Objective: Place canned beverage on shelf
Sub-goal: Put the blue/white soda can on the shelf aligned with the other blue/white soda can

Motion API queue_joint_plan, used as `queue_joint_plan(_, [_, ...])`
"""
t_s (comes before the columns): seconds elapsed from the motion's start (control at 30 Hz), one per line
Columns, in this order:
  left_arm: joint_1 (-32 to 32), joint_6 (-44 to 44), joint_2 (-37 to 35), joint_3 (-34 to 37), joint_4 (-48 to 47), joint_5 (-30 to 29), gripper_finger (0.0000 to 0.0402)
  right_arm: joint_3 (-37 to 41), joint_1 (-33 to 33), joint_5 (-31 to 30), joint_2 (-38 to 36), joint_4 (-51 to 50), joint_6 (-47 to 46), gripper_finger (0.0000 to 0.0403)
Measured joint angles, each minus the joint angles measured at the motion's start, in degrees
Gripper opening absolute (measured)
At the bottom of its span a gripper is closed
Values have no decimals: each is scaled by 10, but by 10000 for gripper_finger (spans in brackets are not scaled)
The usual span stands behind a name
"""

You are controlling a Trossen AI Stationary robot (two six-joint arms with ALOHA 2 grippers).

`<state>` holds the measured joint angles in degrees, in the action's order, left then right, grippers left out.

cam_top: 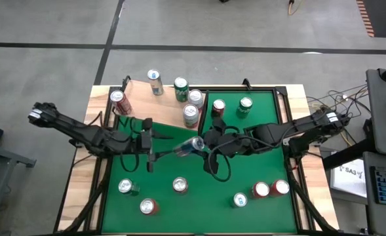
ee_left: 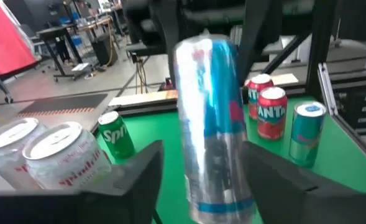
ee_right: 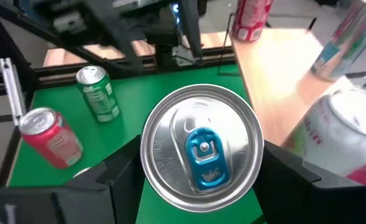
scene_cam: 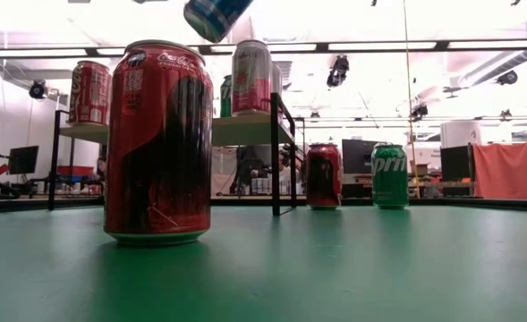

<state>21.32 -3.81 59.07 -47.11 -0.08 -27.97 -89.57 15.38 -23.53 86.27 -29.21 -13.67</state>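
- Two arms are meeting over the middle of the green bench (cam_top: 179, 210), seen from above.
- Right gripper (cam_top: 202, 147) is reaching in from 3 o'clock; its fingers (ee_right: 117, 171) are clamping a blue-and-silver can (cam_top: 190, 145) on both sides, with the can's silver top and blue tab facing the right wrist camera (ee_right: 201, 148).
- Blue-and-silver can is hanging tilted in the air above the bench; the low view is showing only its lower end at the top edge (scene_cam: 215, 16).
- Left gripper (cam_top: 150, 143) is sitting at 9 o'clock of the can, just beside it; its fingers (ee_left: 139, 177) are standing apart on either side of the can (ee_left: 210, 124), and contact cannot be told.
- Shelf (cam_top: 140, 105) is lying at 11 o'clock of the held can, carrying several upright cans, among them a red can (cam_top: 119, 101) at its left end.
- Other cans are standing on the bench: a red cola can (scene_cam: 158, 141) at the near edge and a green can (scene_cam: 390, 176) farther back.
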Motion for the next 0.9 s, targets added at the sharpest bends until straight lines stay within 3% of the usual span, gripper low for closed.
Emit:
queue_joint_plan(0.17, [0, 2, 12, 0, 0, 4, 263, -18, -5, -8, 20, 4, 34, 231])
queue_joint_plan(0.3, [0, 3, 17, -1, 1, 4, 282, -40, -9, -13, 39, 10, 59, 231])
queue_joint_plan(0.9, [-1, 16, 41, -1, -5, -41, 279, -204, -12, -24, 146, -26, 162, 231])
